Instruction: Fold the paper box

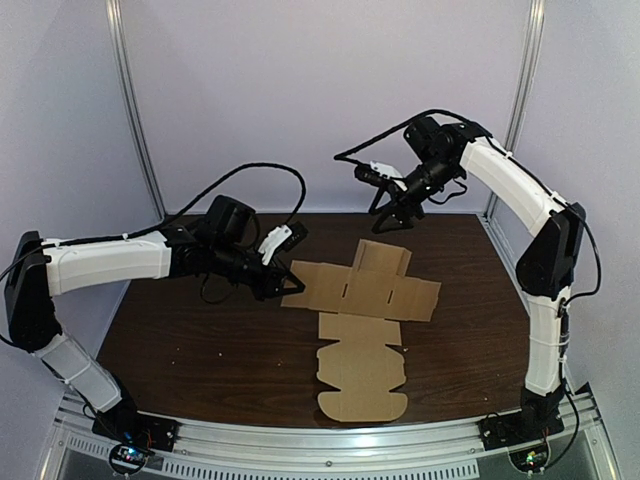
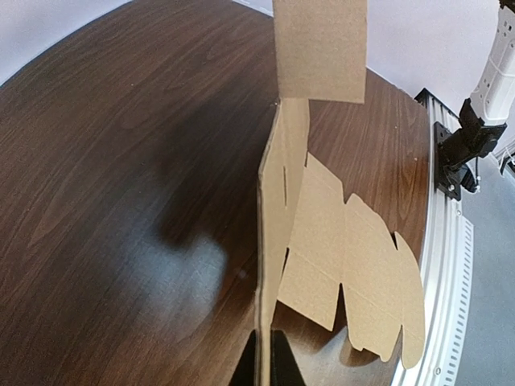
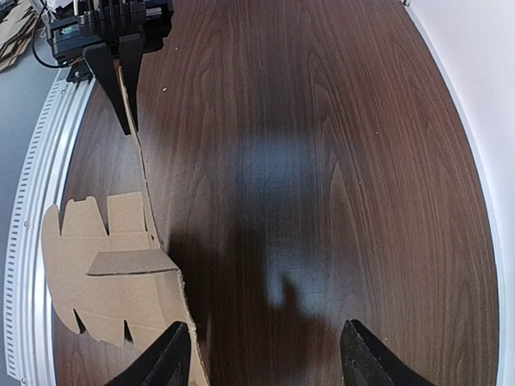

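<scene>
A flat brown cardboard box blank (image 1: 365, 320) lies unfolded on the dark wooden table (image 1: 200, 340), with flaps spreading left, right and towards the near edge. My left gripper (image 1: 288, 283) is shut on the blank's left flap. In the left wrist view the cardboard (image 2: 346, 265) runs edge-on between the closed jaws of the left gripper (image 2: 265, 366), and a far flap stands raised. My right gripper (image 1: 392, 218) hovers above the blank's far end, open and holding nothing. In the right wrist view the right gripper (image 3: 265, 362) is spread wide over bare wood, with the cardboard (image 3: 105, 273) to its left.
An aluminium rail (image 1: 330, 440) runs along the table's near edge. Metal frame posts (image 1: 135, 110) rise at the back corners against white walls. The right arm's base (image 2: 463, 149) shows in the left wrist view. The left arm's wrist (image 3: 113, 32) appears in the right wrist view.
</scene>
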You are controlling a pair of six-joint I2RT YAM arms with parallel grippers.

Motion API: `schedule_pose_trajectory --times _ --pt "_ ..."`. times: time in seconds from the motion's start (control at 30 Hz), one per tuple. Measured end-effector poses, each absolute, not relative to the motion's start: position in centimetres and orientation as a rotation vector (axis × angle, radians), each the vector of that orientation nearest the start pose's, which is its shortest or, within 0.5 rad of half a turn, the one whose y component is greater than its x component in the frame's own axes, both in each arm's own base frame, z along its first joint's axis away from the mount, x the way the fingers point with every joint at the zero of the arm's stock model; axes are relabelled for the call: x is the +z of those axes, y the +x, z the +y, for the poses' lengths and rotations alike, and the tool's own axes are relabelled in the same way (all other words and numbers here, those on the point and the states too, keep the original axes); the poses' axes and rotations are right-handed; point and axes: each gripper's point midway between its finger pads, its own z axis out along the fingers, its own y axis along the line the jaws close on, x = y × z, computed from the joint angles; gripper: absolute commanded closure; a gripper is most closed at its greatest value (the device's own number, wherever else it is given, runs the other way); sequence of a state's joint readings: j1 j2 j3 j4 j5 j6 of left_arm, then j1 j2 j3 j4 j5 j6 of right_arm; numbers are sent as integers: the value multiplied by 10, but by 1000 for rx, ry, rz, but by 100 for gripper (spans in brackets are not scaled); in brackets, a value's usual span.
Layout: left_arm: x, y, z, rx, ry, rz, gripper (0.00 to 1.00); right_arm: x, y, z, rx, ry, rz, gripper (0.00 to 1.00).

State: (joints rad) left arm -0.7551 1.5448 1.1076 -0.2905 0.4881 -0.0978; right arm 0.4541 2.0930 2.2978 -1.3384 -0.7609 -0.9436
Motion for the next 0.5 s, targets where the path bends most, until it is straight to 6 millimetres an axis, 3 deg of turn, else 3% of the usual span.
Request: schedule_pose_trajectory --times 0.17,0.3,0.5 --pt "177 261 -351 -954 1018 2169 100 270 364 310 813 -1727 1721 35" --pt "179 264 -351 -937 1017 2161 100 258 361 308 833 -1734 1756 35" --pt "182 268 -351 -914 1014 2149 100 246 358 307 854 -1741 1792 43"
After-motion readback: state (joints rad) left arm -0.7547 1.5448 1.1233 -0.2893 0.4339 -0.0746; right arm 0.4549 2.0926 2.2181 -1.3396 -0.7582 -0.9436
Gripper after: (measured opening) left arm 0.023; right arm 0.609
